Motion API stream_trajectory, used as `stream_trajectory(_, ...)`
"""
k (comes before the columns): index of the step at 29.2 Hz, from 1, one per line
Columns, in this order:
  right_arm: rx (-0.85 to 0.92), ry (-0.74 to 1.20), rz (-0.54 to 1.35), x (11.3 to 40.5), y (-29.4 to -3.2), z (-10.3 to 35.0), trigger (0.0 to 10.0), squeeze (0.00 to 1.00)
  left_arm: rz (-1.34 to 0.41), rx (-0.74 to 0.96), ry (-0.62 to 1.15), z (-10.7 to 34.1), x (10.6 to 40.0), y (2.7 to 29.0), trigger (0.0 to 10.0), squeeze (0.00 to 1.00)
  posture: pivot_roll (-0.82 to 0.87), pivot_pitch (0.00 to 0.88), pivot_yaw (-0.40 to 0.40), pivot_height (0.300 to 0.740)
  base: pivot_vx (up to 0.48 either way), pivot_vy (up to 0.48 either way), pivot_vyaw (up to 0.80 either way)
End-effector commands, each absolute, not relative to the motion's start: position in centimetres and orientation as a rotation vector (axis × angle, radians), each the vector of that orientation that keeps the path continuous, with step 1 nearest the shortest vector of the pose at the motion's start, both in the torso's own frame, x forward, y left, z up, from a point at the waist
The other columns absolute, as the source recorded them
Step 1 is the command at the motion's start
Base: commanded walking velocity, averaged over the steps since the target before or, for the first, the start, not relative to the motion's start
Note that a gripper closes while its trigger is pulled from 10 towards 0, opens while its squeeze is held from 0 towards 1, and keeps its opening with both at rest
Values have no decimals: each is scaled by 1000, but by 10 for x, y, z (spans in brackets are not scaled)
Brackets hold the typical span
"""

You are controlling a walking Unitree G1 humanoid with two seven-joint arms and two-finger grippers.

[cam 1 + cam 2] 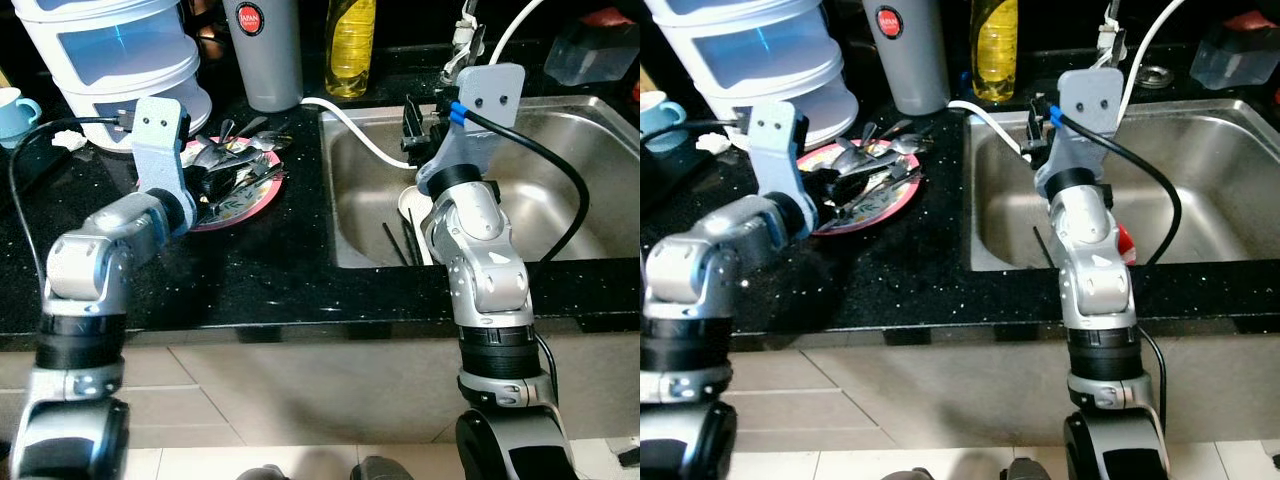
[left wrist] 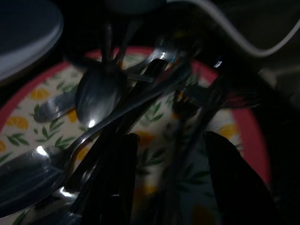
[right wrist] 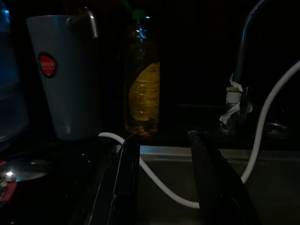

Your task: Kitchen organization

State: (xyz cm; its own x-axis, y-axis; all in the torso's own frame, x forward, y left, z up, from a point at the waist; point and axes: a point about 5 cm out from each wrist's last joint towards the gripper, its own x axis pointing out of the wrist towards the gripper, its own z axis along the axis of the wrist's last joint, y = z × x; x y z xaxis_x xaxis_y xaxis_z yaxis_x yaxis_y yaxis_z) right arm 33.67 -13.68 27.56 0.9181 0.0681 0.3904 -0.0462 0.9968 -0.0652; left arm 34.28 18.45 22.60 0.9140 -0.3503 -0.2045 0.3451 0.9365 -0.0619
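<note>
While poised over the black counter (image 1: pixel 280 270): left gripper (image 1: pixel 215 185) at the pink-rimmed plate (image 1: pixel 255 205), among heaped spoons (image 1: pixel 235 160); right gripper (image 1: pixel 415 125) raised above the sink (image 1: pixel 580 200) near its left rim, white hose (image 1: pixel 355 130) just beside. Beyond both grippers: grey cup (image 1: pixel 265 50), yellow bottle (image 1: pixel 350 45), white stacked container (image 1: pixel 120 60).

Left wrist view: fingers (image 2: pixel 119 183) spread apart, nothing clamped, cutlery (image 2: pixel 96 96) lying between and just ahead of them on the leaf-patterned plate.

Right wrist view: fingers (image 3: pixel 119 187) parted, empty; hose crossing between them; cup and bottle ahead; tap (image 3: pixel 243 56) off to one side.
</note>
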Motion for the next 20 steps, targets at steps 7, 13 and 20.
stream_trajectory(7, -44, -388, 62, 333, -134, 272, 10000, 0, -369, 22, 282, 216, 353, 200, 9020, 0, -12, 86, 77, 740, 0, 0, 0)
stream_trajectory(13, -44, -384, 57, 333, -135, 271, 10000, 0, -427, 17, 318, 205, 356, 200, 3098, 0, -12, 94, 79, 740, 0, 0, 0)
stream_trajectory(20, -42, -383, 58, 333, -135, 271, 10000, 0, -448, 43, 340, 197, 354, 199, 0, 0, -8, 92, 76, 740, 0, 0, 0)
